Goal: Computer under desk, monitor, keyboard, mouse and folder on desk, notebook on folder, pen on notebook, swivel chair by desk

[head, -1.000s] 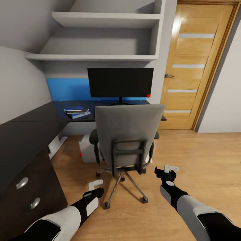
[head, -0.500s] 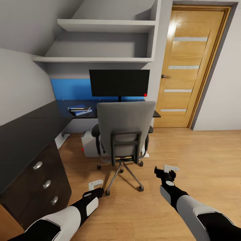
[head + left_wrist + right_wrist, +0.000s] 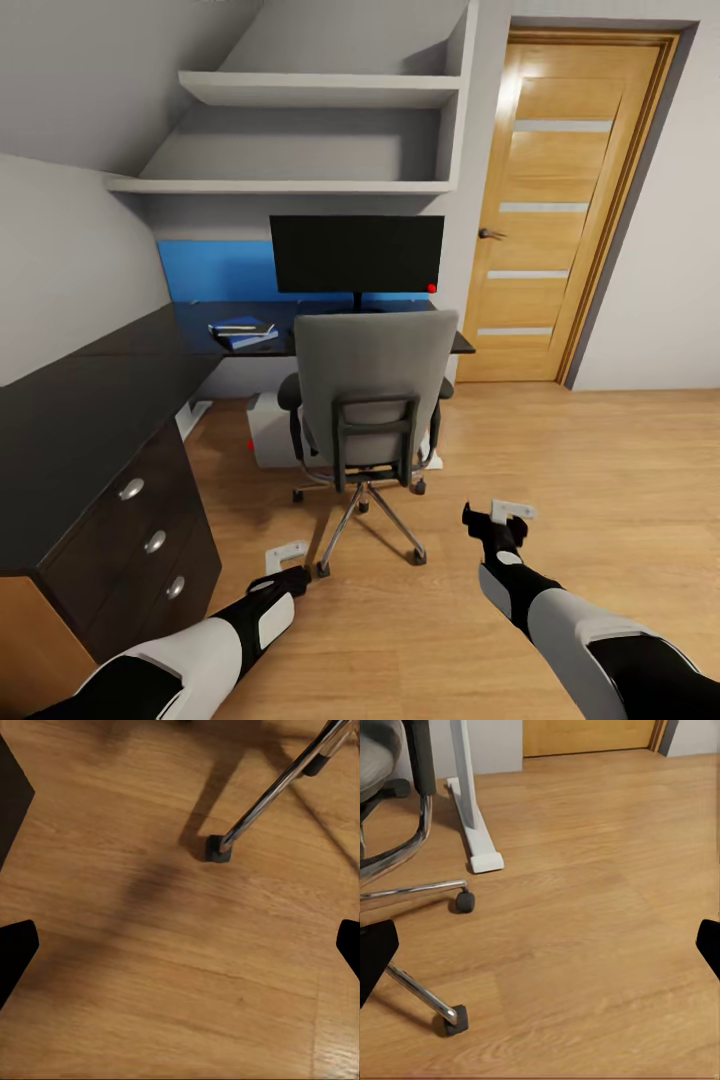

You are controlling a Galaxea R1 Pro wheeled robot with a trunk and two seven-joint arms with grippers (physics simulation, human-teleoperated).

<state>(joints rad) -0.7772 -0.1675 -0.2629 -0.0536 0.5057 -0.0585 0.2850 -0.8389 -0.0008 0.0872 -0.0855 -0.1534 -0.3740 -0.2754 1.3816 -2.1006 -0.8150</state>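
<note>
Jaws of the left gripper (image 3: 288,562) spread wide, holding nothing, low over the wooden floor (image 3: 600,460) near a caster of the swivel chair (image 3: 370,390). Jaws of the right gripper (image 3: 503,518) likewise wide and empty, off to the chair's other side. Between them and the desk (image 3: 200,325): grey chair, back turned toward the camera, seat contents hidden. On the desk, a black monitor (image 3: 357,254) with a red dot at its corner, and a blue stack, probably notebook and folder (image 3: 243,333), beside it. Under the desk, the white computer (image 3: 266,440). No readable writing or labels anywhere.
</note>
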